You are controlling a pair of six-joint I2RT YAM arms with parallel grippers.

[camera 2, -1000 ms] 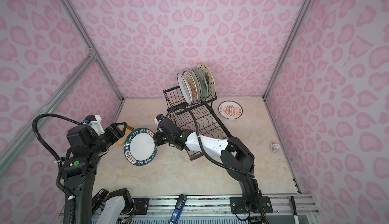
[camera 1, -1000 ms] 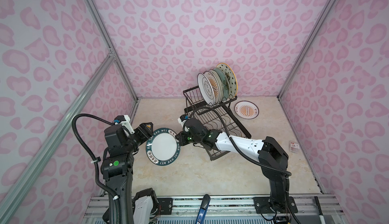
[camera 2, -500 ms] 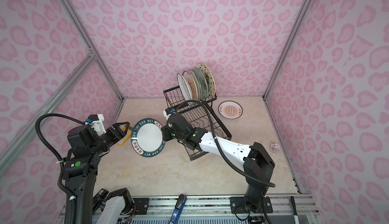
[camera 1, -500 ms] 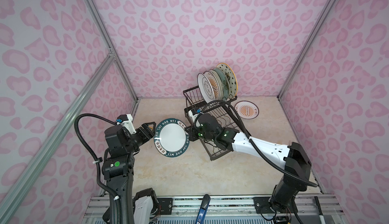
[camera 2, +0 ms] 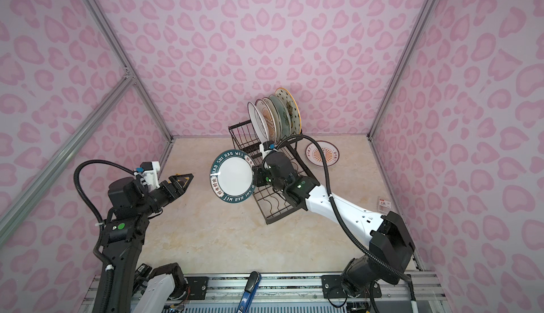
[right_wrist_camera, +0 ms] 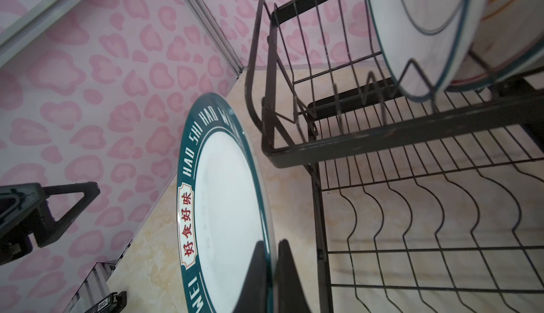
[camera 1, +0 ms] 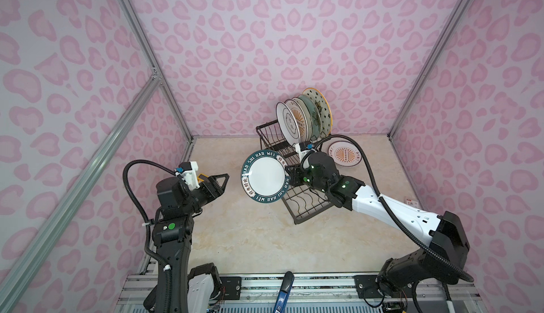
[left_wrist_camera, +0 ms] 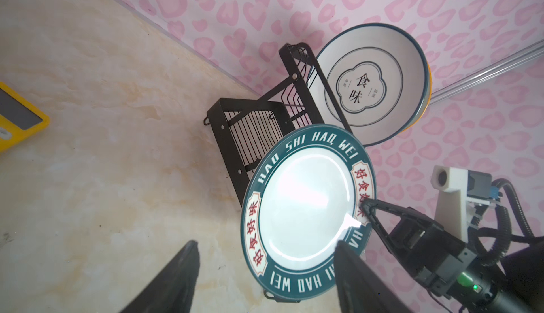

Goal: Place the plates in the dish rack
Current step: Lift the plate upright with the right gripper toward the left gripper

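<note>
My right gripper (camera 1: 287, 174) (right_wrist_camera: 272, 246) is shut on the rim of the dark-green-rimmed lettered plate (camera 1: 263, 176) (camera 2: 232, 176) (right_wrist_camera: 226, 208). It holds the plate almost on edge in the air, just left of the black wire dish rack (camera 1: 306, 205) (camera 2: 273, 205) (right_wrist_camera: 412, 208). My left gripper (camera 1: 223, 179) (left_wrist_camera: 265, 242) is open and empty, a short way left of the plate (left_wrist_camera: 306, 217) and pointing at its face. Several plates (camera 1: 303, 117) stand in the rack's raised tier, the white black-ringed plate (left_wrist_camera: 368, 88) in front. An orange sunburst plate (camera 1: 344, 154) (camera 2: 322, 153) lies flat on the table right of the rack.
The rack's low tray with wavy dividers (right_wrist_camera: 441, 223) holds nothing. A yellow-edged flat object (left_wrist_camera: 17, 120) lies on the table near the left wall. A small red and white card (camera 1: 410, 200) sits by the right wall. A blue handle (camera 1: 284, 291) lies on the front rail.
My right gripper has carried the lettered plate up and to the right, away from my left gripper and toward the rack, tipping it more upright. My left arm has moved a little to the right.
</note>
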